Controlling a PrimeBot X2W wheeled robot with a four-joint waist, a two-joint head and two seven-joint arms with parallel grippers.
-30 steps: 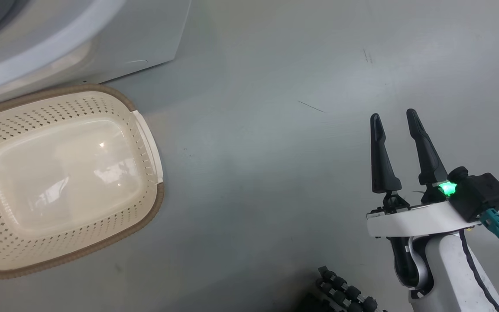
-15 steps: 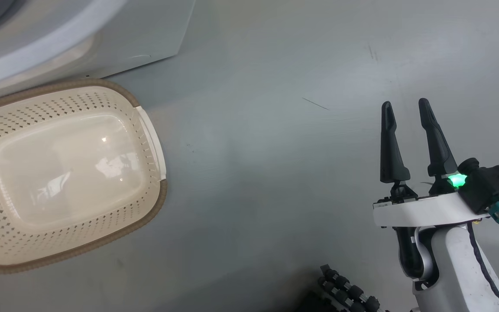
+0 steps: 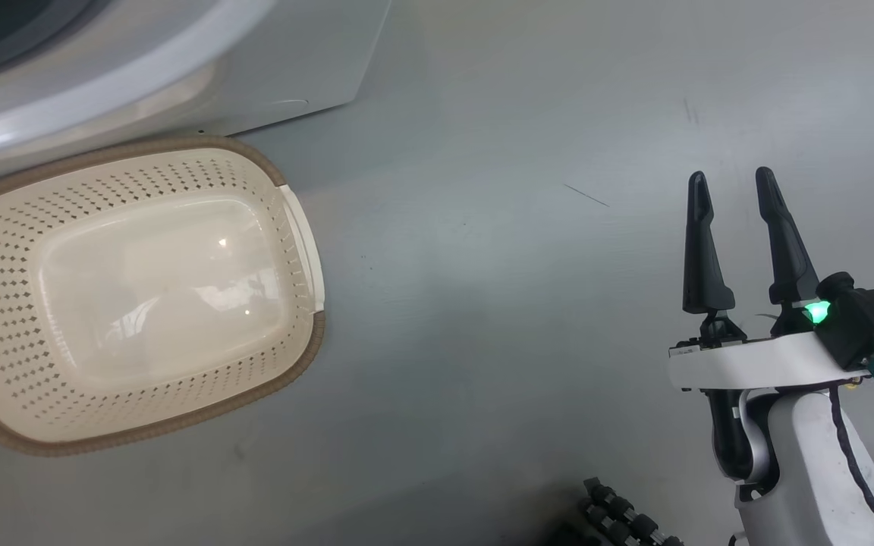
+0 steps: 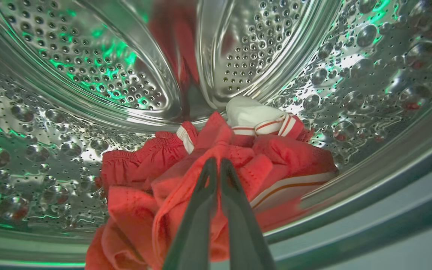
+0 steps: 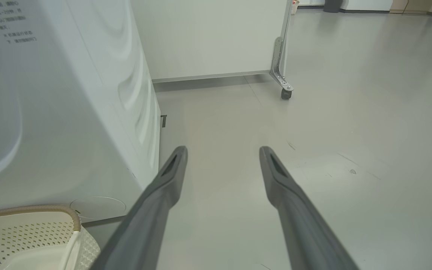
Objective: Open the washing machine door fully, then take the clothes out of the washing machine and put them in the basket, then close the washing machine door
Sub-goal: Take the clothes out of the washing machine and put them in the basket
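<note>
Head view shows the basket (image 3: 141,176) standing empty on the floor (image 3: 482,303), its far rim just beside the foot of the washing machine (image 3: 285,53). The right gripper (image 3: 731,176) hangs at the right, well apart from the basket, with its two fingers apart and nothing between them. Left wrist view looks into the steel drum (image 4: 88,75), where the clothes (image 4: 283,153) lie low in a red heap, with a white piece (image 4: 249,110) at the far side of it. The left gripper (image 4: 217,162) has its fingers pressed together on a raised fold at the top of this heap, so I judge that the step in hand is to draw the clothes out. To do it well, the arm should pull back slowly and a little upward, so that the cloth passes over the drum lip and does not catch there. The grip takes only one fold, so part of the heap may slip off inside, and a second reach is probably needed. Right wrist view gives the white side of the machine at the left and a corner of the basket at the lower left. The right gripper does best to keep out of the path between drum and basket.
</note>
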